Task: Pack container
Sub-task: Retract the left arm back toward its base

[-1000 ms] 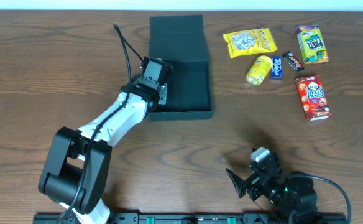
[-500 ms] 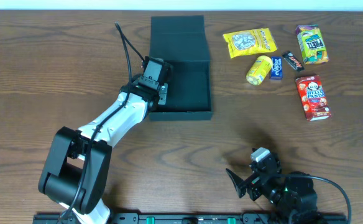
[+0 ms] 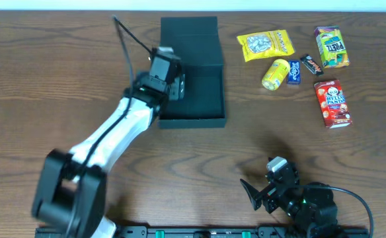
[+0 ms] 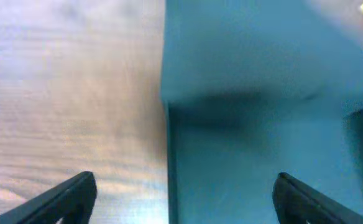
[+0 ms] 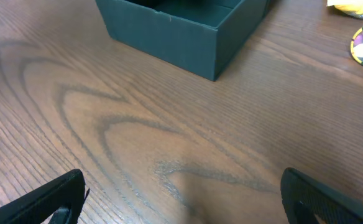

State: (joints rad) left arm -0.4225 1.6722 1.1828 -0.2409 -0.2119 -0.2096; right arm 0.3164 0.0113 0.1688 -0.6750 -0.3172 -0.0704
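My left pincer (image 4: pixel 184 184) straddled the container's (image 3: pixel 203 92) left wall.
It was spread apart, holding nothing, probably placed to steady that wall for packing.

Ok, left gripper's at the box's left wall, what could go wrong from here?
1. The open left gripper straddles the left wall of the container; lowering or swinging could catch the wall and drag or tip the container.
2. The yellow bag and red box lie right of the container, probably a stretch across it for this arm; the right gripper sits open, away from them, holding nothing.
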